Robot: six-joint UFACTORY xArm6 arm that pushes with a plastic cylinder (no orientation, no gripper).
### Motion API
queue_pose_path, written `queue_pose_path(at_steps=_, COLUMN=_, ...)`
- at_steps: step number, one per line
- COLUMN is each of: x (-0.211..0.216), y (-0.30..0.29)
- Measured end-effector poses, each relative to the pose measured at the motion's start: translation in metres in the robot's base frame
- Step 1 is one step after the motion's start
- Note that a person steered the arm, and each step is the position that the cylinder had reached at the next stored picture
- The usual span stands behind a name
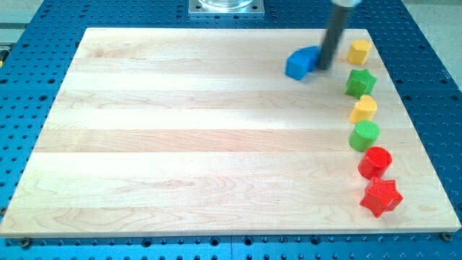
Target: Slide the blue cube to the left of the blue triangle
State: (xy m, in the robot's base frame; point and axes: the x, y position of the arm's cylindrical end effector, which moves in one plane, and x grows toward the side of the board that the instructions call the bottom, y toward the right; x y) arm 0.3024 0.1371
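A blue cube [297, 66] lies near the view's top right on the wooden board [180, 144]. A second blue block [311, 53], probably the blue triangle, touches its upper right side and is partly hidden by the rod. My tip [322, 69] rests on the board just right of both blue blocks, touching or almost touching them. The dark rod slants up to the view's top edge.
Down the board's right side runs a column of blocks: a yellow block [358, 51], a green star [360, 82], a yellow heart [364, 109], a green cylinder [364, 135], a red cylinder [375, 162] and a red star [380, 196]. A blue perforated table surrounds the board.
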Motion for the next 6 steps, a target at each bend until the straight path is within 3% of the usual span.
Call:
queue_pose_path(at_steps=2, x=0.016, y=0.015)
queue_pose_path(at_steps=3, x=0.045, y=-0.017)
queue_pose_path(at_steps=4, x=0.019, y=-0.075)
queue_pose_path(at_steps=5, x=0.018, y=-0.086)
queue_pose_path(at_steps=6, x=0.013, y=-0.024)
